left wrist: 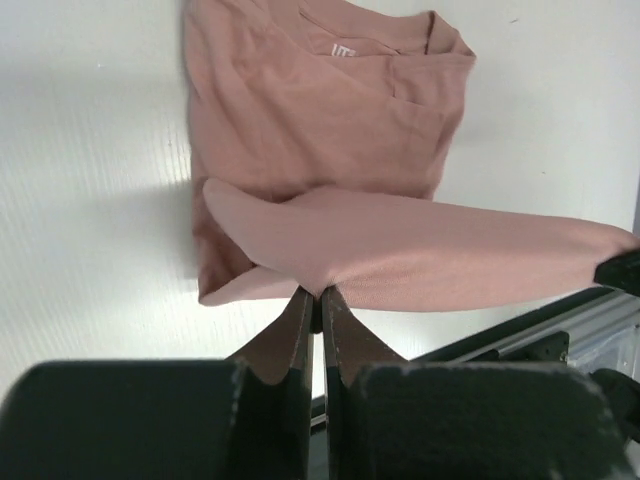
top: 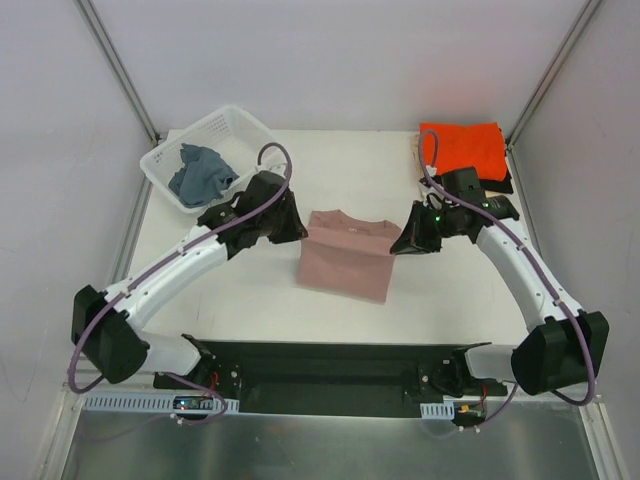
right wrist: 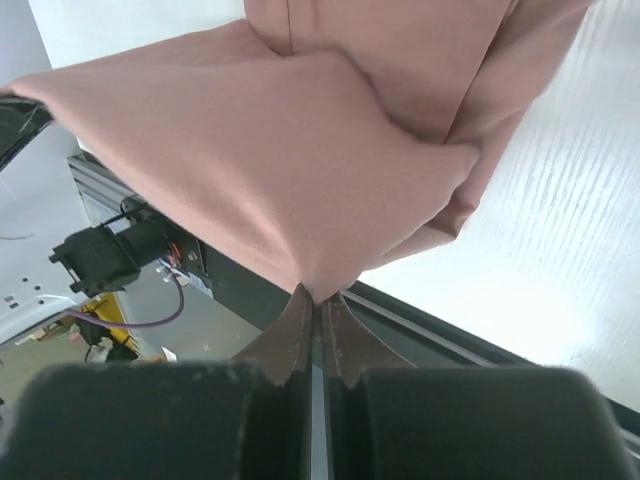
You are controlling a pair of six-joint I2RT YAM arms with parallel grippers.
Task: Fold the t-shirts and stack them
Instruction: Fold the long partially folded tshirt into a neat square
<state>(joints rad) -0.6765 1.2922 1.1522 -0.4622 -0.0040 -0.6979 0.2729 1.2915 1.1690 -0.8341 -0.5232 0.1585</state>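
The dusty-pink t-shirt (top: pixel 345 258) lies partly folded in the middle of the white table, collar toward the far side. Its near part is lifted and stretched between both grippers. My left gripper (top: pixel 300 232) is at the shirt's left side and is shut on a pinch of the pink cloth (left wrist: pixel 320 293). At the shirt's right side, my right gripper (top: pixel 402 244) is likewise shut on the cloth (right wrist: pixel 318 297). The wrist views show the pink t-shirt (left wrist: pixel 330 120) (right wrist: pixel 300 150) hanging as a raised flap above the flat part. A folded bright orange t-shirt (top: pixel 462 146) rests at the far right corner.
A white plastic basket (top: pixel 190 133) stands at the far left with a blue-grey cloth (top: pixel 200 172) inside. The black base rail (top: pixel 320 375) of the arms runs along the near edge. Grey walls enclose the table on both sides and at the back.
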